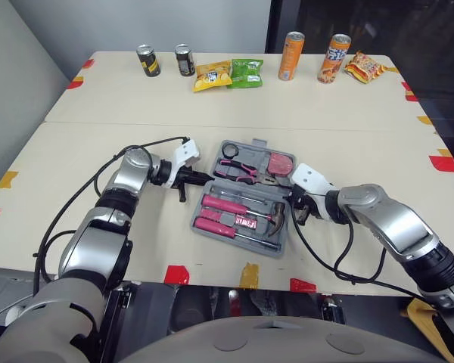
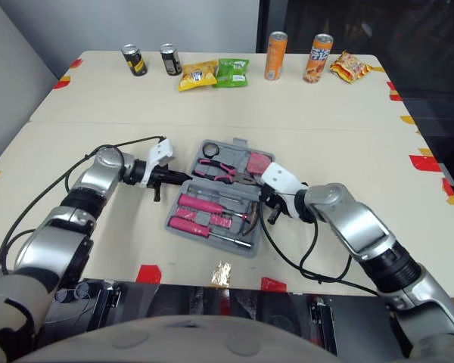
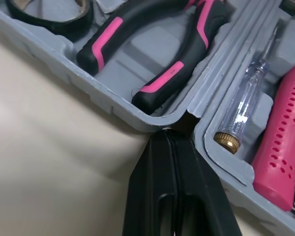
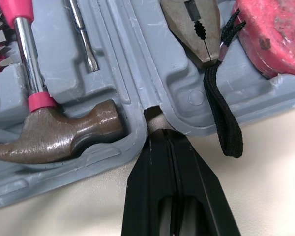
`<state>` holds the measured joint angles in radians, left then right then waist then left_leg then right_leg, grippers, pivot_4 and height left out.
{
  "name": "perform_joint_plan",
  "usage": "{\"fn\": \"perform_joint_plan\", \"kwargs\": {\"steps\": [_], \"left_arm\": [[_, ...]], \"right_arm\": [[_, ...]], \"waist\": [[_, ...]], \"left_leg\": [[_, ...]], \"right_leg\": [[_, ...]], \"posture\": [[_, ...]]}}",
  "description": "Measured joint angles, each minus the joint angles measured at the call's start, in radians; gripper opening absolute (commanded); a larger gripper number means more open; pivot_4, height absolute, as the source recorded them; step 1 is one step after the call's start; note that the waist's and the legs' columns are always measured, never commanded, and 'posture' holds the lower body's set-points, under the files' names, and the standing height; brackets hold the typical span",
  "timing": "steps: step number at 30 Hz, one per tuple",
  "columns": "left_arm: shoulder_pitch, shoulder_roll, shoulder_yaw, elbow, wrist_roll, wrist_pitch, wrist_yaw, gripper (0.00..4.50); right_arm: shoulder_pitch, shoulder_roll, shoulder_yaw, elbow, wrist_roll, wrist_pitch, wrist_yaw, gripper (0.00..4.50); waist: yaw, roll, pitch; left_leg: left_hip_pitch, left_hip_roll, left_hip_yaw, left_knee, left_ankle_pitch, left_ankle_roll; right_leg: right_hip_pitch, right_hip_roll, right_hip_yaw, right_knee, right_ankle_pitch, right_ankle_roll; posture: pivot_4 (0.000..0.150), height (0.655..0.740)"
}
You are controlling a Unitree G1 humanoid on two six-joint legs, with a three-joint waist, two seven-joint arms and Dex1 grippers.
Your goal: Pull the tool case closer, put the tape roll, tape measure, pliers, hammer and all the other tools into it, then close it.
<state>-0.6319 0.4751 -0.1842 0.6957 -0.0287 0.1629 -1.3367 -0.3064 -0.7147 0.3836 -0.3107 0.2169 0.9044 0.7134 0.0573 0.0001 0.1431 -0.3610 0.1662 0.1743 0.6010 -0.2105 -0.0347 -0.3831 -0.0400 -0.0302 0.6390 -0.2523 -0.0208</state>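
**Tool case lies open and loaded, a closed hand at each end of its hinge**

Nearest the robot, red and yellow tape marks [image 1: 176, 274] dot the front edge of the tabletop [image 1: 76, 159]. Just beyond them the grey tool case [image 4: 137, 73] lies open in the middle of the tabletop. Its near half holds the hammer [image 4: 54, 135], a pink-handled screwdriver [image 1: 223, 204] and a clear-handled tester screwdriver [image 3: 246, 98].

The left hand [image 3: 168, 135] has its two black fingers pressed together, holding nothing – its tip sits at the gap between the two halves on the case's left side. The right hand [image 4: 161, 132] is likewise closed and empty, its tip at the same gap on the right side, beside the hammer head.

The far half of the case holds the pink-and-black pliers [image 3: 152, 49], the black tape roll [image 3: 49, 14] and the red tape measure [image 4: 275, 34], whose black strap [image 4: 226, 113] hangs over the rim onto the tabletop.

Along the far edge stand two dark cans [image 1: 148, 60], a yellow packet [image 1: 212, 76], a green packet [image 1: 247, 72], two orange cans [image 1: 290, 56] and another snack packet [image 1: 365, 67] – all well apart from the case.
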Motion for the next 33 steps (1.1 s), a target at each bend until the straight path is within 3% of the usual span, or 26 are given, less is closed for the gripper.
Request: {"fn": "perform_joint_plan", "kwargs": {"steps": [9,14,33], "left_arm": [[0.373,0.069,0.088,-0.581,-0.097,0.337,0.143,0.00],[0.481,0.091,0.103,-0.740,-0.137,0.439,0.201,0.00],[0.563,0.164,0.091,-0.851,-0.205,0.481,0.266,0.00]], "right_arm": [[-0.047,-0.002,0.059,0.044,-0.068,-0.091,0.102,0.05],[-0.047,-0.013,0.064,0.045,-0.072,-0.102,0.139,0.05],[0.081,-0.015,0.038,-0.125,-0.066,-0.008,0.141,0.05]], "waist": [[-0.018,0.000,0.000],[-0.014,0.000,0.000],[-0.014,0.001,0.000]], "left_leg": [[0.001,0.002,0.001,-0.004,0.000,-0.002],[0.002,0.002,0.001,-0.005,0.000,-0.002],[0.002,0.003,0.001,-0.009,0.000,-0.004]], "right_leg": [[0.000,0.002,0.000,-0.002,-0.002,-0.003],[0.000,0.002,0.000,-0.002,-0.002,-0.003],[0.000,0.004,0.000,-0.008,-0.002,-0.003]], "posture": [[0.150,0.7400],[0.150,0.7400],[0.150,0.7400]]}}
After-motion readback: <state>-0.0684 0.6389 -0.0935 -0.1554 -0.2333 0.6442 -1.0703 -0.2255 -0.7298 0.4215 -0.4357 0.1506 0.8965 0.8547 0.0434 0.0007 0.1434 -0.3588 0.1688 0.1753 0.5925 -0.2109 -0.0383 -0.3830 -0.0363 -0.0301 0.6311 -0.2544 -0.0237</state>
